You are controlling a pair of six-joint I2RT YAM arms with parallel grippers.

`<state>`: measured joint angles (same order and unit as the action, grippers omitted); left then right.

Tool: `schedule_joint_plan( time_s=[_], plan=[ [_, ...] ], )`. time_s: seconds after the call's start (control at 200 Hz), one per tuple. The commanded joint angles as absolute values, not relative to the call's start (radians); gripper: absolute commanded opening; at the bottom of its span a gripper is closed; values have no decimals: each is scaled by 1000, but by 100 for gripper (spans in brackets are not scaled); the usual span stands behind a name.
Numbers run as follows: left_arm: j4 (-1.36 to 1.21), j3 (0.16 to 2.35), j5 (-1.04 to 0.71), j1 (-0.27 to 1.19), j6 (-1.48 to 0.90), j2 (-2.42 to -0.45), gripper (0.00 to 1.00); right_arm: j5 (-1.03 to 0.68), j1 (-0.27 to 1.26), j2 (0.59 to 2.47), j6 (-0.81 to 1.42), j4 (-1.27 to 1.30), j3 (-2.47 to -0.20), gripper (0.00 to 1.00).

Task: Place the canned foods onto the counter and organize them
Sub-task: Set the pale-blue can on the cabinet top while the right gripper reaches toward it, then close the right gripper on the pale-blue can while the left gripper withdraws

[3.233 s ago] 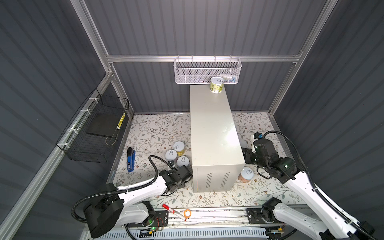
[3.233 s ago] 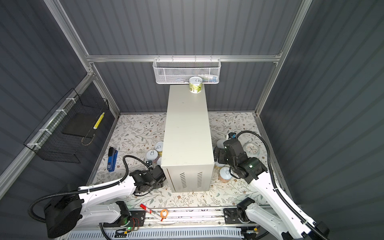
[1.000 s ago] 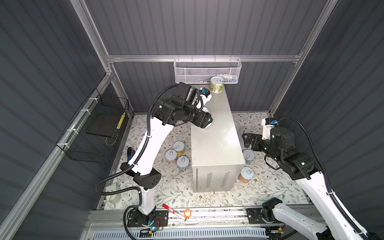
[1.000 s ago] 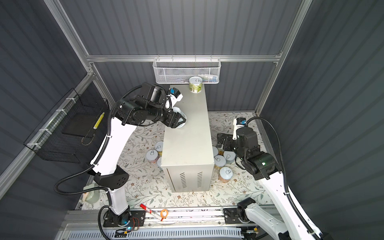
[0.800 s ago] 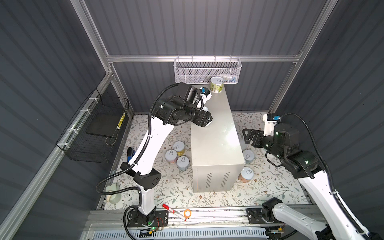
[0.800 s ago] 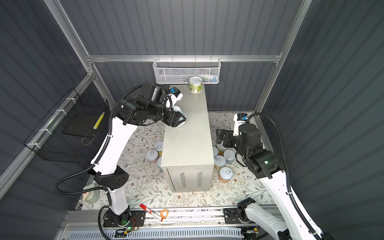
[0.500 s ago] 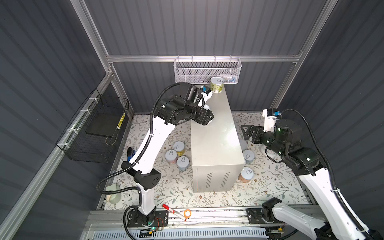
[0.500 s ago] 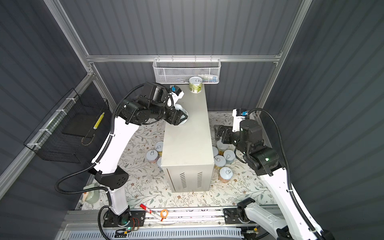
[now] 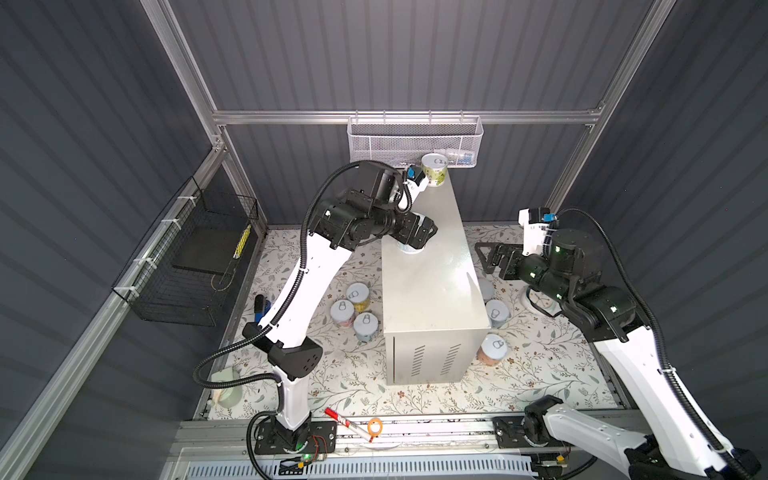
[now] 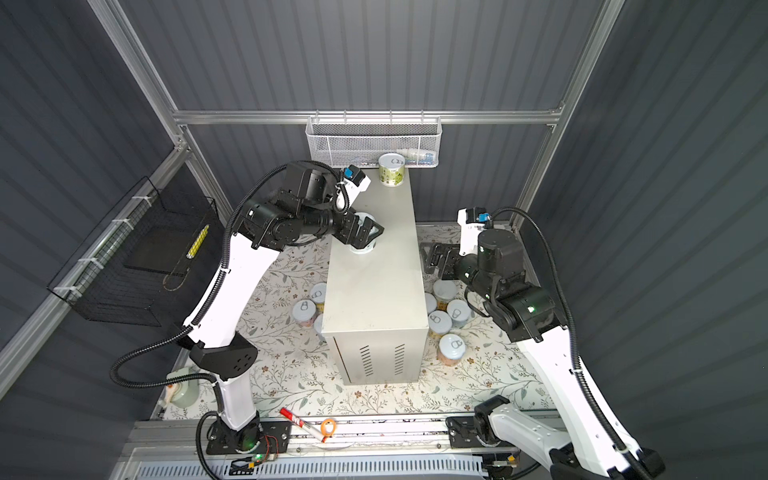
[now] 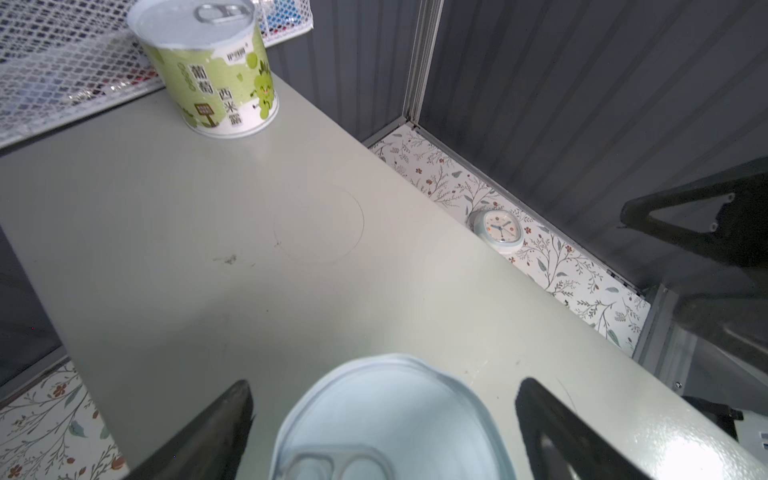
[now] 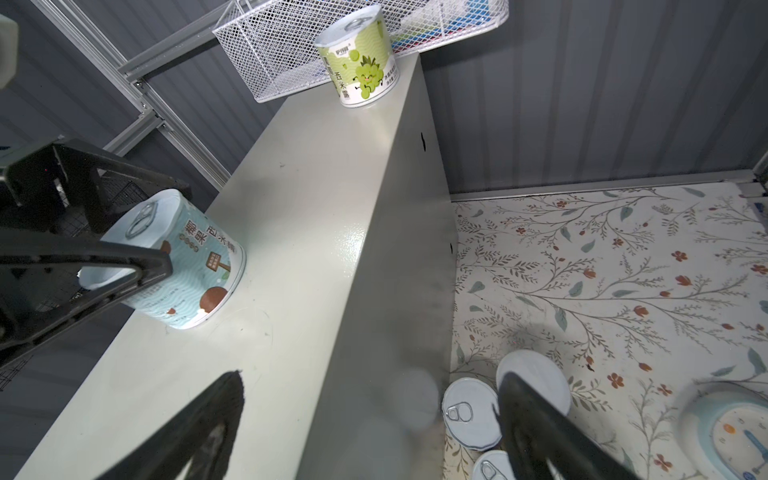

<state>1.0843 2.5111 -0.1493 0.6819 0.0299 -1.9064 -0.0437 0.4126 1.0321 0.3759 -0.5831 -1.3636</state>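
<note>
Left tool [image 11: 384,386] sits apart round the pale blue can [image 12: 183,266] on the desk [image 12: 316,199], right tool [image 12: 369,378] apart and empty. Rigid, slick tin, I'd pinch it mid-label.

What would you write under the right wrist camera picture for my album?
A pale blue can and a green can stand on the cream counter.

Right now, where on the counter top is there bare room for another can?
Counter: bare from the blue can to the vented near end, and between it and the green can. Crowded: left hand straddles the blue can; cans cluster on the floor right of the counter.
</note>
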Motion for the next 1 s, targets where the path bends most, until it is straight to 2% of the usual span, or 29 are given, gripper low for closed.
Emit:
schedule_joint_plan(
  time_s=[0.0,0.14,0.305,0.575,0.68,0.835,0.996],
  plan=[
    [967,2462,-108,689,4,-1875,100,-69,428,1036,354,-570,-1405,95],
    [829,2354,-21,684,-18,-1783,100,-56,473,1045,332,-588,-1431,94],
    [865,2410,36,674,13,-1765,99,-20,570,1068,309,-612,-1467,92],
    [638,2157,113,667,38,-1585,100,4,701,1176,284,-616,-1526,89],
    [535,2032,149,662,67,-1497,100,4,732,1225,272,-614,-1562,81],
    [711,2090,98,615,80,-1515,99,0,753,1298,260,-610,-1615,75],
    [658,1933,110,592,38,-1461,99,0,767,1380,247,-617,-1690,73]
  ],
)
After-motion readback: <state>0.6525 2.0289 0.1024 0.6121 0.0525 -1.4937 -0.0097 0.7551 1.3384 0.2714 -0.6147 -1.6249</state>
